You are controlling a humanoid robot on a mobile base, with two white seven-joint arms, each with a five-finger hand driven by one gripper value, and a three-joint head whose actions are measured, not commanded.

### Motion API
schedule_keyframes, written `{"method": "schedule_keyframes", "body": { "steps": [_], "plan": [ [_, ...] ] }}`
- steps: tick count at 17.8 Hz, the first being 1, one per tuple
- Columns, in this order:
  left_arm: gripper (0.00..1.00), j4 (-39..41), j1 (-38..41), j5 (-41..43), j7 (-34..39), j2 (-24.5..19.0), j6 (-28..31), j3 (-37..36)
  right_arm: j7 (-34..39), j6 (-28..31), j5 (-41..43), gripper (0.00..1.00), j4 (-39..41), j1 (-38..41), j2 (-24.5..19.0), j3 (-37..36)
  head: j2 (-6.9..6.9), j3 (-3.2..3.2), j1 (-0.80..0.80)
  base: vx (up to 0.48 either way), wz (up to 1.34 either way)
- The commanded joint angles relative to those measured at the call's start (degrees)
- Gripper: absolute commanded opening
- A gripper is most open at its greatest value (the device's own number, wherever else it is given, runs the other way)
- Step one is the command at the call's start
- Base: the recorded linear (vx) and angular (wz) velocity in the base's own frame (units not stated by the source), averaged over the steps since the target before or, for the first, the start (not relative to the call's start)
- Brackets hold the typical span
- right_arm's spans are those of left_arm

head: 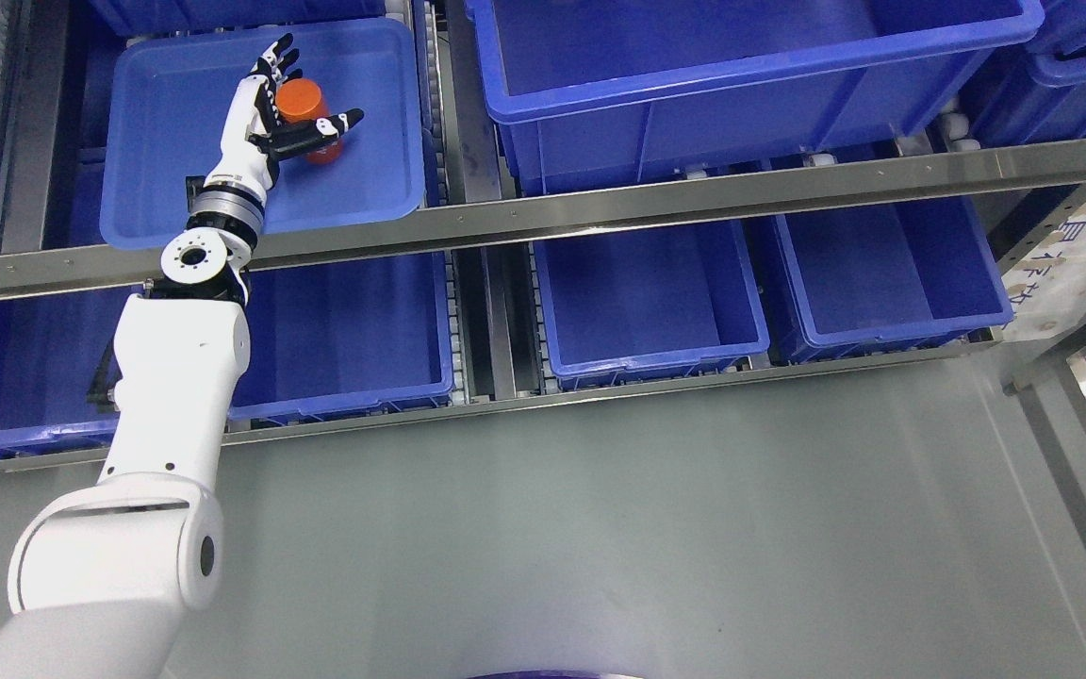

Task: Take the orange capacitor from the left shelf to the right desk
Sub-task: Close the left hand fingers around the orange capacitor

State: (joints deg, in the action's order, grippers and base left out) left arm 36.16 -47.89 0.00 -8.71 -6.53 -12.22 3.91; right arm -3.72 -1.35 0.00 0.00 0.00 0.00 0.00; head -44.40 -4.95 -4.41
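The orange capacitor (304,106) is a short, smooth cylinder with a flat, round top, bright orange all over. It stands upright, its top turned slightly toward the camera. It sits right against the palm side of the left hand (281,111), between the outstretched fingers (271,66), which rise just beside it on its left, and the thumb (328,125), which crosses in front of its lower half and hides part of its middle. The hand is spread around it, not closed on it.
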Motion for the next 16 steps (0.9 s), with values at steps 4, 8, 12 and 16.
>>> {"method": "schedule_keyframes", "body": {
  "steps": [4,8,12,16],
  "plan": [
    [0.99,-1.3,0.2,0.8,-6.2,0.4,0.2,-0.7,0.0,0.0,-0.4,1.0,1.0,1.3,1.0,-0.6,0.0,0.0,0.0,0.019,0.0],
    [0.97,-1.5,0.1,1.3,-6.7,0.9,0.4,-1.7,0.0,0.0,-0.4,1.0,1.0,1.3,1.0,-0.6,0.0,0.0,0.0,0.049,0.05],
    [0.94,-0.8,0.0,0.9,-8.7,0.9,0.2,-1.4,0.0,0.0,-0.4,1.0,1.0,1.3,1.0,-0.6,0.0,0.0,0.0,0.091,0.14],
    [0.94,2.2,0.4,0.8,-14.5,2.3,0.2,-1.0,0.0,0.0,-0.4,1.0,1.0,1.3,1.0,-0.6,0.0,0.0,0.0,0.101,0.17]
  ]
}}
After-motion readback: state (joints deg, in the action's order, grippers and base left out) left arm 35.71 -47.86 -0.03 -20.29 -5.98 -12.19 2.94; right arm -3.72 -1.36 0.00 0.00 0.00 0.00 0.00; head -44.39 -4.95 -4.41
